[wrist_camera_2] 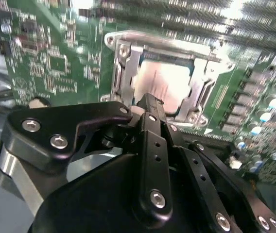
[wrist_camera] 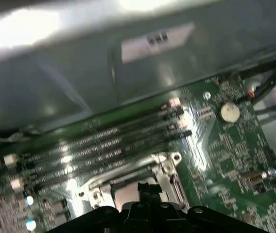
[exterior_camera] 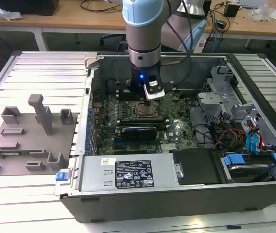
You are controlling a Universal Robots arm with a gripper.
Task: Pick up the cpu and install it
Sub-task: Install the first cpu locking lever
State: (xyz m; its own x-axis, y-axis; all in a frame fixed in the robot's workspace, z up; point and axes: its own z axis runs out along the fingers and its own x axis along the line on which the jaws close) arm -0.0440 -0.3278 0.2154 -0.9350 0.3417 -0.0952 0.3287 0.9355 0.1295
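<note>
In the exterior view my gripper (exterior_camera: 152, 98) hangs inside the open computer case, just above the metal-framed socket (exterior_camera: 143, 110) on the green motherboard (exterior_camera: 177, 124). In the second wrist view the cpu (wrist_camera_2: 169, 80) is a pale silvery square lying inside the socket frame (wrist_camera_2: 123, 58). The gripper (wrist_camera_2: 147, 100) has its black fingers drawn together over the chip's near edge, with nothing seen between them. In the first wrist view the gripper (wrist_camera: 147, 186) sits over the socket (wrist_camera: 164, 167).
A long black card (exterior_camera: 138, 131) lies just in front of the socket, with the power supply (exterior_camera: 128, 172) nearer still. Memory slots (wrist_camera: 118, 141) run beside the socket. Drive cage and cables (exterior_camera: 230, 116) fill the exterior view's right. A grey tray (exterior_camera: 31, 141) sits outside the case on the left.
</note>
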